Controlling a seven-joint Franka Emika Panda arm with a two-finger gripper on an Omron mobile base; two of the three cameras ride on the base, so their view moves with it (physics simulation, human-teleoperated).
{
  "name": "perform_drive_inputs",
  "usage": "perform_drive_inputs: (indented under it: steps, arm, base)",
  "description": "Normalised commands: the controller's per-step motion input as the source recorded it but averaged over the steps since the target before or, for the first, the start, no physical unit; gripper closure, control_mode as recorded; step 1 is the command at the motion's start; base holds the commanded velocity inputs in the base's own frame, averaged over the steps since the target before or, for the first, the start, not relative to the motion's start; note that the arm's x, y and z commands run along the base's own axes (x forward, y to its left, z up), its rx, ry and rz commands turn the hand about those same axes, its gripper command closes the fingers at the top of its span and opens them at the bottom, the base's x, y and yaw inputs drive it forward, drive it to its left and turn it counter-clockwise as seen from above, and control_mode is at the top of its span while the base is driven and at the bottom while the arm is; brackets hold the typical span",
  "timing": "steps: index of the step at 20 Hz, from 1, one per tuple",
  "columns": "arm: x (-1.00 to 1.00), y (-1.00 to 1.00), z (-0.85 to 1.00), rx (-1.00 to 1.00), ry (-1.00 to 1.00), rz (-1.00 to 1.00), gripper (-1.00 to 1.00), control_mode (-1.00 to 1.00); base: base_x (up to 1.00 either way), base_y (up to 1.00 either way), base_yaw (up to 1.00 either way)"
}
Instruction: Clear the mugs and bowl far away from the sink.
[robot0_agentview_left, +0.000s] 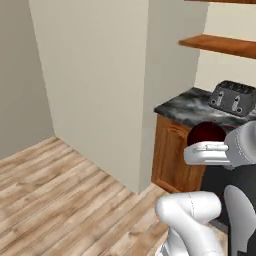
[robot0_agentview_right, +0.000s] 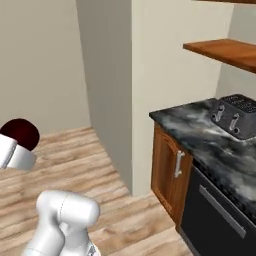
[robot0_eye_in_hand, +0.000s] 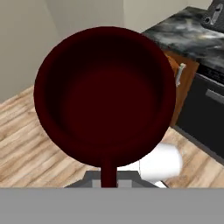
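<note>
Dark red saucepan (robot0_eye_in_hand: 105, 94) carried in the air, clamped in the gripper (robot0_eye_in_hand: 107, 175), away from the counter (robot0_agentview_left: 192, 107).

L to R in the left base view: bare wall, wood floor (robot0_agentview_left: 60, 190), then the cabinet (robot0_agentview_left: 170, 155) under the marbled counter w/ toaster (robot0_agentview_left: 233, 97) on top; the saucepan sat at the arm's end in front of the cabinet, over the floor, not touching anything. Fingers were closed tight on its thin handle at the bottom of the hand view, mouth facing the camera. Judged: small, stiff, prob. ceramic, so light but breakable and smooth; a grip by the handle alone could let it swing or slip, so slow moves and a gentle set-down, or a rim pinch, looked safer.
</note>
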Motion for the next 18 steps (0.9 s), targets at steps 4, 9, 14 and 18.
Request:
perform_drive_inputs:
  steps: [4, 9, 14, 18]
  arm:
    - [0.00, 0.00, 0.00, 0.00, 0.00, 0.00, 1.00, 1.00]
    - [0.00, 0.00, 0.00, 0.00, 0.00, 0.00, 1.00, 1.00]
    - [0.00, 0.00, 0.00, 0.00, 0.00, 0.00, 1.00, 1.00]
    - [0.00, 0.00, 0.00, 0.00, 0.00, 0.00, 1.00, 1.00]
  base:
    - [0.00, 0.21, 1.00]
    - [0.00, 0.21, 1.00]
    - [0.00, 0.04, 1.00]
    - [0.00, 0.00, 1.00]
